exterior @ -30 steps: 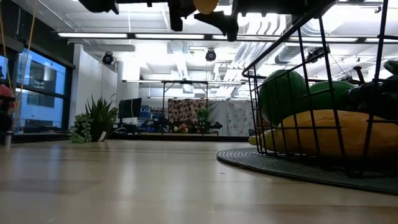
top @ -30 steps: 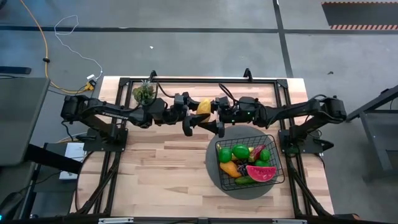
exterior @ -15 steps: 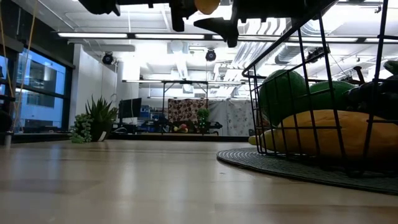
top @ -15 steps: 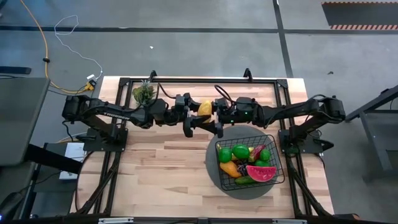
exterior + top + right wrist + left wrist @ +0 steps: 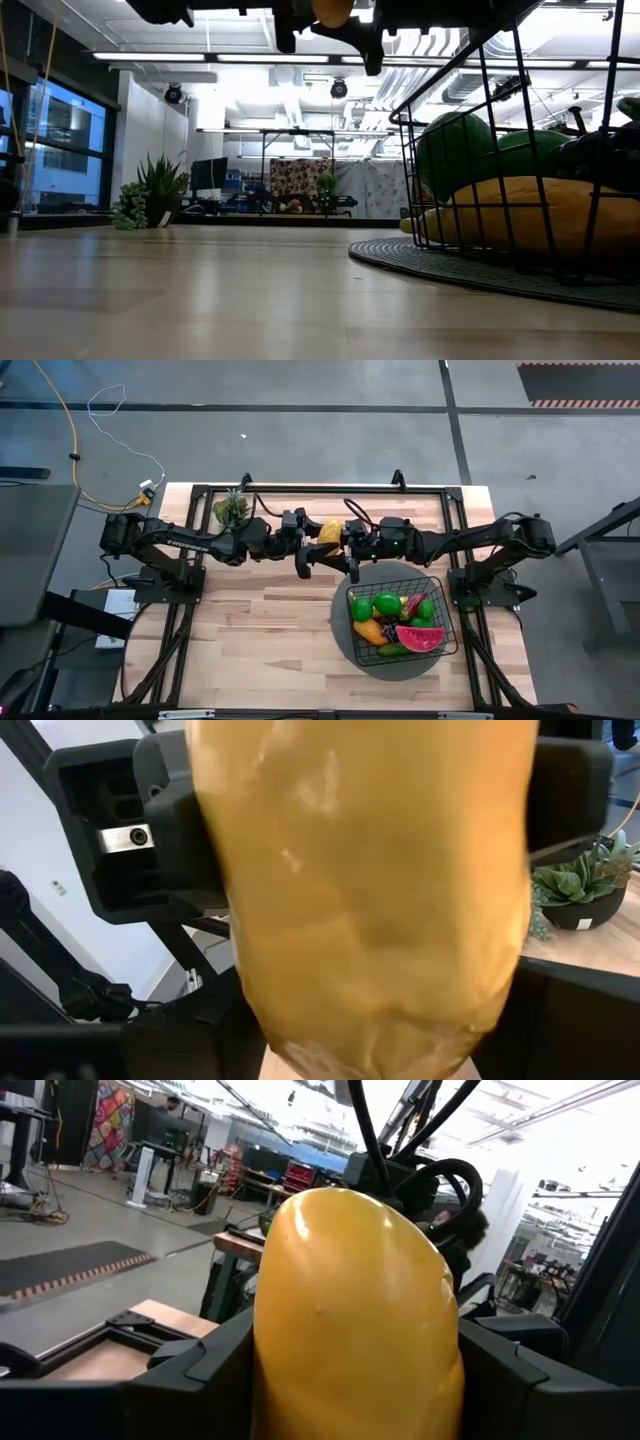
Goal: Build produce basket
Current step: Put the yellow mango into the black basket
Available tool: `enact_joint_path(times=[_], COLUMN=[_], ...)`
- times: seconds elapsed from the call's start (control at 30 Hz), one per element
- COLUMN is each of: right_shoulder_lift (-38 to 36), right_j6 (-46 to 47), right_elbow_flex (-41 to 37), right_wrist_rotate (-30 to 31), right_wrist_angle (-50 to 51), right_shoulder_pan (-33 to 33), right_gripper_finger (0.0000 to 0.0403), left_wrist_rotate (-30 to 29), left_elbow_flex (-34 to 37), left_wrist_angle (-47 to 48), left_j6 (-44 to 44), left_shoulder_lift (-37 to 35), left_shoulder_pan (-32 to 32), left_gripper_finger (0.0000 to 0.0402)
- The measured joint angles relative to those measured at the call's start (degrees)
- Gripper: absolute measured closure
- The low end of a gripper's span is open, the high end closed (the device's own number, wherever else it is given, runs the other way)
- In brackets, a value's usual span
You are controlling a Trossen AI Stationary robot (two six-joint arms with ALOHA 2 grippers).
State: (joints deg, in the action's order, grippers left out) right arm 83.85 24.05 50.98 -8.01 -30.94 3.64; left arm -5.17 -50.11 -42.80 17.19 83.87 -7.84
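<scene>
The basket [image 5: 403, 622] is sitting near the front on a grey mat [image 5: 372, 656], holding limes [image 5: 386, 603] and a watermelon slice [image 5: 420, 637]. Behind it, above the table, the left gripper [image 5: 312, 546] and right gripper [image 5: 345, 548] are both clasping one mango [image 5: 328, 532].

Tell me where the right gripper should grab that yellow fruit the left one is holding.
Probably the free end of the yellow fruit, approached from the right gripper side. The left gripper clamps its other end in mid-air above the table, so that half is taken.
</scene>
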Motion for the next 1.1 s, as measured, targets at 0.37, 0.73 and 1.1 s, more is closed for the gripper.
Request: enact_joint_path(times=[0.37,0.73,1.1], right_shoulder_lift=[0.0,-6.3,-17.3], right_j6=[-0.1,-5.0,-11.4], right_elbow_flex=[0.0,-0.1,-0.1], right_wrist_rotate=[0.4,0.4,-0.2], right_wrist_angle=[0.4,9.8,26.7], right_shoulder_pan=[0.1,2.9,5.8], right_gripper_finger=[0.0180,0.0182,0.0182], left_wrist_rotate=[0.0,5.1,-4.1], left_elbow_flex=[0.0,0.0,6.7], left_wrist_angle=[0.9,17.1,28.0], left_j6=[1.4,1.7,-0.8], left_shoulder_lift=[-0.1,-8.5,-25.5], left_shoulder_pan=[0.0,-4.0,-4.2], left_gripper_finger=[0.0123,0.0079,0.0078])
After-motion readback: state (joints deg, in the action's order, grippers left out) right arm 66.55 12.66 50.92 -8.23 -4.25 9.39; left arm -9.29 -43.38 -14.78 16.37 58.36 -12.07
